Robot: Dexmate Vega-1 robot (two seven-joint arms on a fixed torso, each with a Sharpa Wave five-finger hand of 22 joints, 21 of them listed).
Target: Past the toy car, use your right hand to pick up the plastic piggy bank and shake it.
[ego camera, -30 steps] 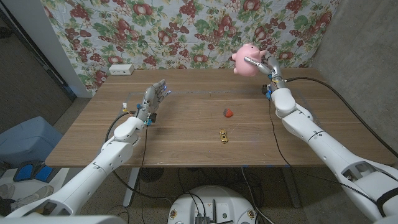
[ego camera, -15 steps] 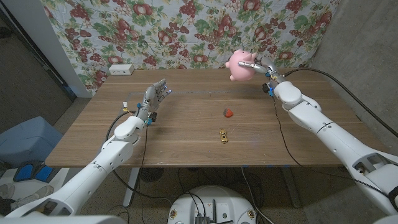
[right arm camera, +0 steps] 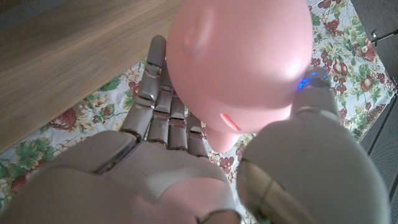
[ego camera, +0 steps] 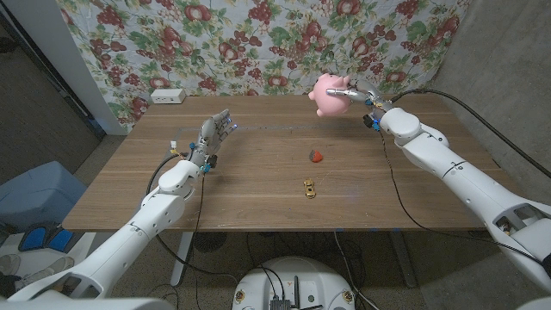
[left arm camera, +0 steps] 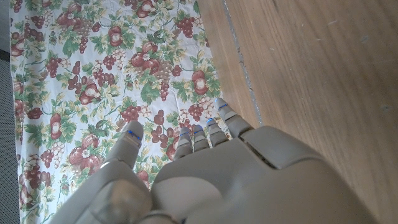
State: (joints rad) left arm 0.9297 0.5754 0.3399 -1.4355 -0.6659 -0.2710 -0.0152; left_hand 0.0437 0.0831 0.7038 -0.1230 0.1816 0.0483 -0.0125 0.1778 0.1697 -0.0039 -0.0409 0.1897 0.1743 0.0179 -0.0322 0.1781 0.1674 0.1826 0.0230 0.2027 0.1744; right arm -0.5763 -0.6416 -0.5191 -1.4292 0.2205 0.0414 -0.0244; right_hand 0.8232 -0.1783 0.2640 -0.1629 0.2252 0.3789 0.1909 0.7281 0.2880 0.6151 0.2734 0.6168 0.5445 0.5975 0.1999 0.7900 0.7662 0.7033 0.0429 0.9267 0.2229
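Note:
My right hand grips the pink plastic piggy bank and holds it in the air above the table's far right part. In the right wrist view the piggy bank sits between my thumb and fingers. The small yellow toy car lies on the table nearer to me, with a small red thing between it and the raised bank. My left hand stands over the table's left part, fingers apart and holding nothing; its palm shows in the left wrist view.
The wooden table backs onto a fruit-patterned cloth. A white power strip lies at the far left corner. Cables hang off the table's right and left sides.
My right hand has carried the piggy bank leftward and a little lower across the three frames. The left hand, toy car and red thing have stayed put.

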